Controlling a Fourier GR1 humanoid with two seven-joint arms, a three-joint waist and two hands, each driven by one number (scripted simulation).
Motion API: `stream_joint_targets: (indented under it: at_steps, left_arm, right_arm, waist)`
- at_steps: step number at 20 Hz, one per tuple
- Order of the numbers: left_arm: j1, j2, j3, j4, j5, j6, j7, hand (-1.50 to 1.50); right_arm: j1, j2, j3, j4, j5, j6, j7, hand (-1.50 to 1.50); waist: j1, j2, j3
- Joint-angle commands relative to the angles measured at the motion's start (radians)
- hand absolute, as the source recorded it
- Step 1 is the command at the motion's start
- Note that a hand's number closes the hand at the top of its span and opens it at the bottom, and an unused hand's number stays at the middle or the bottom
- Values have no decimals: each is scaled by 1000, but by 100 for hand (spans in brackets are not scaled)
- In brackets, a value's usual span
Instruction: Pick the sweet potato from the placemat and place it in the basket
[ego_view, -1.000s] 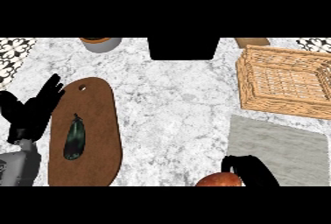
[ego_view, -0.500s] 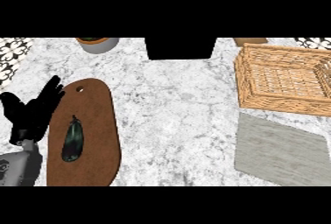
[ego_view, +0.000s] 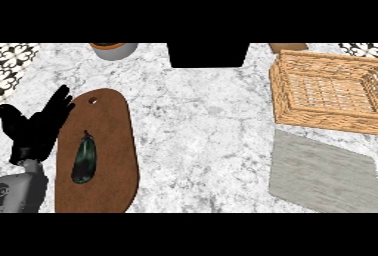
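Black hand on the far left, that's the robot's left hand (ego_view: 37, 125), just parked beside the wooden cutting board (ego_view: 100, 150) with its fingers straight and spread, holding nothing, so it reads as resting out of the way rather than doing anything. On the board there's a dark green, long vegetable (ego_view: 83, 160) lying lengthwise, which isn't part of the job as far as I can tell. Up top sits a grey pot (ego_view: 114, 50) and a black block (ego_view: 208, 54), both pushed back from the working space. Moving right, the wicker basket (ego_view: 288, 107) sits at the upper right, open side up and nothing in it, obviously the drop spot. Just below it is the grey placemat (ego_view: 321, 172), lying a bit skewed and bare. No sweet potato anywhere in the head view, not on the mat, not in the basket. The right hand isn't in view either, so my guess is it's carrying the thing out of view, but I can't confirm that.
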Motion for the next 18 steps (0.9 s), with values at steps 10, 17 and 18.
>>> stream_joint_targets:
  at_steps: [10, 17, 18]
  left_arm:
    - [-31, -11, -11, 12, -4, -1, -5, 0]
    - [-50, -20, -21, 10, -21, 19, 17, 0]
    - [-41, 8, -1, 44, -17, -3, -8, 0]
  right_arm:
    - [-408, 61, -89, -241, -19, 77, 442, 150]
    - [-847, 62, -335, -126, -24, 153, 703, 150]
    - [-905, 62, -446, -79, -42, 200, 676, 150]
  waist:
    - [31, 13, -2]
    - [29, 9, -1]
    - [29, 12, -1]
